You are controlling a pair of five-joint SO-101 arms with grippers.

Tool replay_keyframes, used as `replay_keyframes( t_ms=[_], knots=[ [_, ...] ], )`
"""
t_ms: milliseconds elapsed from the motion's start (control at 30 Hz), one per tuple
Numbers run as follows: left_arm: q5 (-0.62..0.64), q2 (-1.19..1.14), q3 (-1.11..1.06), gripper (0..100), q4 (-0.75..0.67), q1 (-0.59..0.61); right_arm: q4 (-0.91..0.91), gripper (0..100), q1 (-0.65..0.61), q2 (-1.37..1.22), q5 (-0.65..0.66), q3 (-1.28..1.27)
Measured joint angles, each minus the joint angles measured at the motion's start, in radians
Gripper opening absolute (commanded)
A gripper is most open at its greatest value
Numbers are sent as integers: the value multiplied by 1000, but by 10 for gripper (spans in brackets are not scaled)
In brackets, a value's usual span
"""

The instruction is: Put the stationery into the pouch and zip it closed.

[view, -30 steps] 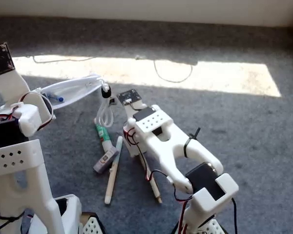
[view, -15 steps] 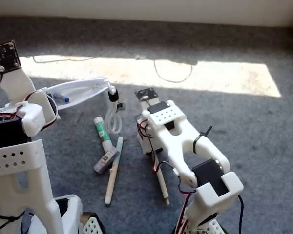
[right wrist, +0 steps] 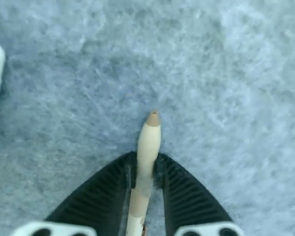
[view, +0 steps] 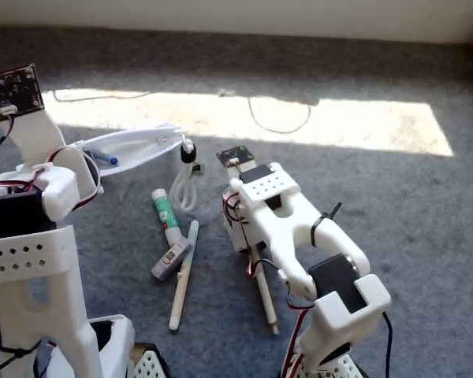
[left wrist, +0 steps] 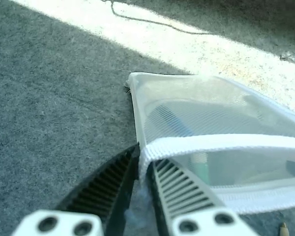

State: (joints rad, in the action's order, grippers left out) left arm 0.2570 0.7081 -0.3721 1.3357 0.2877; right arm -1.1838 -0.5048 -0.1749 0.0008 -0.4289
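High view, from the left: the left arm stands at nine o'clock, and the pouch stretches from it toward the middle, at about ten o'clock. The pouch is white mesh, soft and limp, so I judge it will sag and fold unless an edge is held taut. The stiffer webbing along its mouth is the sensible place to take it. The left pincer has exactly that: in the left wrist view its jaws are closed almost flat on the webbing band at the pouch's corner. A blue pen lies inside. At the pouch's far end a black bead and a white cord loop hang down toward the grey carpet.

At about eight o'clock lie the loose pieces: a green-and-white glue stick, a small grey block touching its six o'clock end, and a long white pen just beside both. All look light and stiff. The round ones may roll or slip, so a grip across the middle of the barrel seems best.

Toward five o'clock, the right arm leans over a wooden pencil. In the right wrist view the right pincer is closed to the pencil's width, clamping it just behind its tan end, which points at the carpet.
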Motion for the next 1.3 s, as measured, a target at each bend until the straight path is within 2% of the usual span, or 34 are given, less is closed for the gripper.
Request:
replay_keyframes(
  t_ms=[333,667,1100,1300],
  knots=[
    [0,0,0,6,0,-74,-80,5,3,38,9,-5],
    [0,0,0,6,0,-158,-107,5,121,347,11,-5],
    [0,0,0,6,0,-196,-184,5,129,824,11,-6],
    [0,0,0,6,0,-196,-87,5,-14,1077,11,-6]
  ],
)
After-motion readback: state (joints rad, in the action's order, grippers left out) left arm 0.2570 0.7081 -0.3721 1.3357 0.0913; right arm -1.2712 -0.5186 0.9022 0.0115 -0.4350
